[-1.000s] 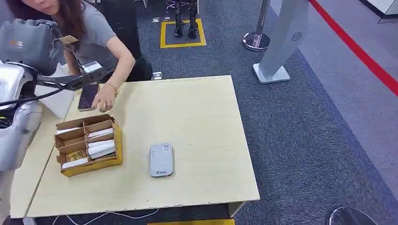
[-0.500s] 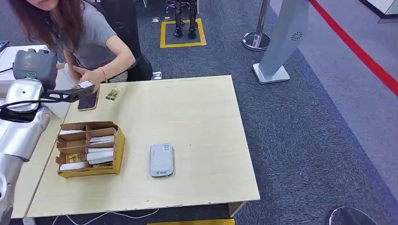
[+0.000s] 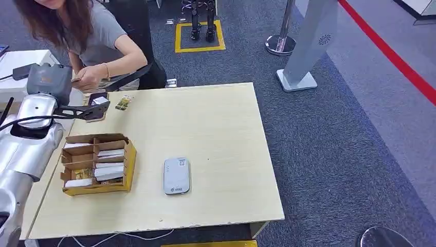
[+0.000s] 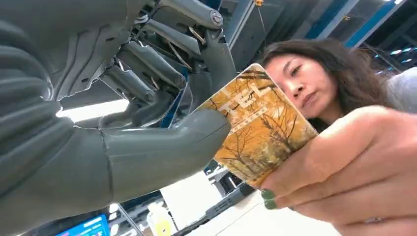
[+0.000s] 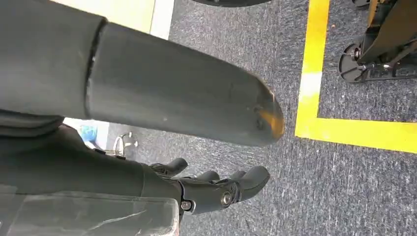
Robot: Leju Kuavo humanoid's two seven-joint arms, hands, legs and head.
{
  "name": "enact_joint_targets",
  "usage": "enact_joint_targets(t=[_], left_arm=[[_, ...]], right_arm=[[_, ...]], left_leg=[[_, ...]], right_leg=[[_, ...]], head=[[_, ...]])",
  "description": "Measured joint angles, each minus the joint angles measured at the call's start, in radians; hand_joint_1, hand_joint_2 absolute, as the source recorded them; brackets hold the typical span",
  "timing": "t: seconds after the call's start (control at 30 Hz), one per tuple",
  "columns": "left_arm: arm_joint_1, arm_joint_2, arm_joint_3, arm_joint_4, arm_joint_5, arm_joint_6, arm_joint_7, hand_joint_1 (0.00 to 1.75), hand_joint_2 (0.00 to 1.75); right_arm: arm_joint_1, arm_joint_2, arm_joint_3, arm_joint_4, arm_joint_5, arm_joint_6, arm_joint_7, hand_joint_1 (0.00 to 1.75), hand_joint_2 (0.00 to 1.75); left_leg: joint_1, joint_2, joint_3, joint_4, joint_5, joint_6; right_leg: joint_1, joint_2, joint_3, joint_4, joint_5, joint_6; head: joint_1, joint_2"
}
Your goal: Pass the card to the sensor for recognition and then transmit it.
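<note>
In the left wrist view my left hand (image 4: 147, 118) pinches a yellow card (image 4: 258, 125) printed with autumn trees between its thumb and fingers. A person's hand (image 4: 344, 167) grips the same card from the other side. My left arm (image 3: 36, 128) is raised over the table's far left corner, with the person's hand (image 3: 90, 80) beside its wrist. The grey card sensor (image 3: 177, 175) lies flat near the table's front middle. My right hand (image 5: 221, 189) hangs over the carpet, fingers apart and holding nothing.
A cardboard box (image 3: 128, 157) with several cards in compartments stands at the table's left. A second card (image 3: 124, 102) and a dark phone (image 3: 96, 98) lie at the far left corner. The seated person (image 3: 97, 36) leans in behind the wooden table (image 3: 216, 134).
The person left a card on the table, drew the hand back and brought it up to my left hand. My left arm has come lower and nearer the table corner.
</note>
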Motion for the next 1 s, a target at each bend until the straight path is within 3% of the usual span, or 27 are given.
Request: enact_joint_targets(t=[0.27, 0.37, 0.47, 0.63, 0.67, 0.77, 0.83, 0.9, 1.0], left_arm=[[0.041, 0.013, 0.035, -0.015, -0.009, 0.011, -0.009, 0.0, 1.75], [0.084, 0.011, 0.078, -0.088, 0.063, 0.019, -0.059, 0.0, 1.75], [0.151, -0.012, 0.167, -0.223, 0.349, -0.012, -0.157, 0.0, 1.75], [0.247, -0.035, 0.301, -0.398, 0.752, -0.086, -0.233, 0.0, 1.75], [0.269, -0.037, 0.339, -0.435, 0.875, -0.109, -0.248, 0.0, 1.75], [0.344, -0.037, 0.432, -0.529, 1.207, -0.175, -0.265, 0.0, 1.75], [0.387, -0.026, 0.482, -0.56, 1.372, -0.207, -0.267, 0.0, 1.75], [0.45, -0.006, 0.532, -0.607, 1.633, -0.268, -0.266, 0.0, 1.75], [0.578, 0.029, 0.6, -0.668, 1.831, -0.316, -0.271, 0.0, 1.75]], right_arm=[[0.005, 0.0, 0.0, 0.0, 0.0, 0.001, -0.002, 0.0, 0.0], [0.006, 0.0, 0.0, 0.0, -0.005, 0.001, -0.002, 0.0, 0.0], [0.009, 0.0, -0.003, 0.0, -0.017, 0.002, -0.002, 0.0, 0.0], [0.016, 0.0, -0.007, 0.0, -0.023, 0.004, -0.002, 0.0, 0.0], [0.017, 0.0, -0.007, 0.0, -0.024, 0.005, -0.002, 0.0, 0.0], [0.02, 0.0, -0.009, 0.0, -0.024, 0.005, -0.002, 0.0, 0.0], [0.021, 0.0, -0.01, 0.0, -0.024, 0.004, -0.002, 0.0, 0.0], [0.022, 0.0, -0.01, 0.0, -0.025, 0.004, -0.006, 0.0, 0.0], [0.027, 0.0, -0.011, 0.0, -0.037, 0.003, -0.008, 0.0, 0.0]], left_leg=[[0.0, -0.001, 0.0, 0.0, 0.0, 0.0], [0.0, -0.001, 0.0, 0.0, 0.0, 0.0], [0.0, -0.001, 0.0, 0.0, 0.0, 0.0], [0.0, 0.003, 0.0, 0.0, -0.001, 0.001], [0.0, 0.003, 0.0, 0.0, -0.001, 0.0], [0.0, 0.003, 0.0, -0.001, -0.001, 0.0], [0.0, 0.002, 0.0, -0.001, -0.001, 0.0], [0.0, 0.005, 0.001, -0.002, -0.001, 0.0], [0.001, 0.007, 0.002, -0.002, -0.002, -0.002]], right_leg=[[0.0, -0.001, 0.0, 0.0, 0.0, 0.0], [0.0, -0.001, 0.0, 0.0, 0.0, 0.0], [0.0, 0.0, 0.0, 0.0, 0.0, 0.0], [0.0, 0.002, 0.0, 0.0, 0.0, 0.0], [0.0, 0.002, 0.0, 0.0, 0.0, 0.0], [0.0, 0.002, -0.001, 0.0, 0.0, 0.0], [0.0, 0.002, 0.0, 0.0, 0.0, 0.0], [0.0, 0.004, 0.0, 0.0, -0.001, 0.0], [0.0, 0.006, -0.001, 0.0, -0.001, -0.001]], head=[[0.0, 0.0], [0.0, 0.0], [0.0, 0.0], [0.0, 0.0], [0.0, 0.0], [-0.001, 0.0], [0.0, 0.0], [-0.001, 0.0], [-0.002, 0.0]])
